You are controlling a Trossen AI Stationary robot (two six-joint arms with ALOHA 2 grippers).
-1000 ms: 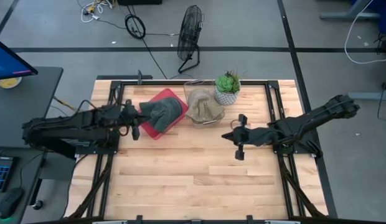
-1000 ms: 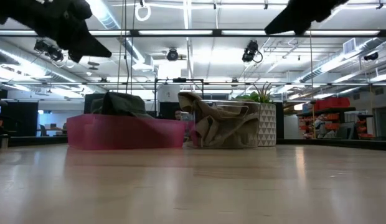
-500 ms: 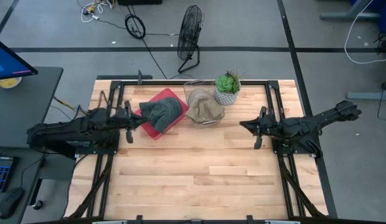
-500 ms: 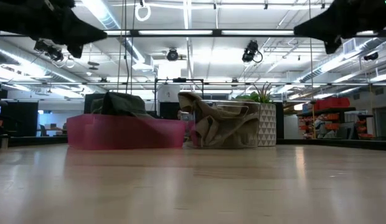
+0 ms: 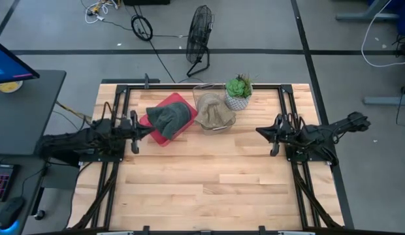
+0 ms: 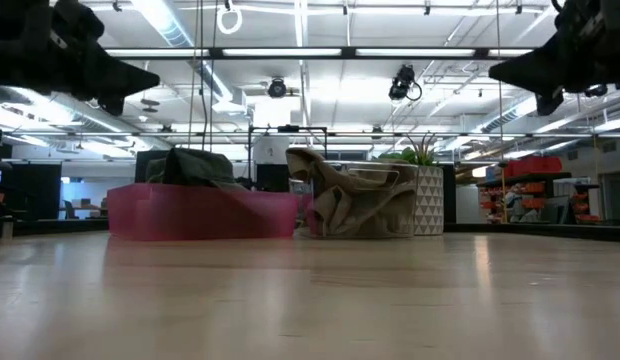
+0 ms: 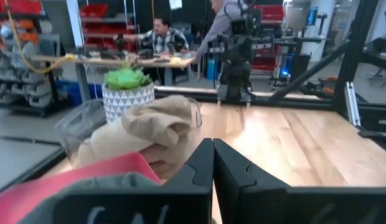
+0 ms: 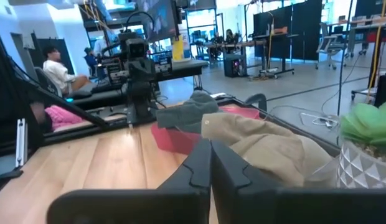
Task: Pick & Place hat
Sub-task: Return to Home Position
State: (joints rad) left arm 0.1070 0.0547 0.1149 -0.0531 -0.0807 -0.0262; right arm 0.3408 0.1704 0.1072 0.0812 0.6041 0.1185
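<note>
I am seeing the black cap (image 5: 168, 117) lying in the pink bin (image 5: 162, 138), its long axis slanting across the bin toward the tan hat (image 5: 215, 112); I cannot tell where its brim is pointing. The left gripper (image 7: 211, 149) and right gripper (image 8: 210, 152) are hovering at opposite table (image 5: 202, 176) edges, fingers pressed together, empty.

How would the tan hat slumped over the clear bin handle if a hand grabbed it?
Likely floppy: the tan hat sags in soft folds over the rim of the clear bin. It is probably light, being thin cloth. Since it drapes over the rim, it might snag and tug the bin along when lifted.
</note>
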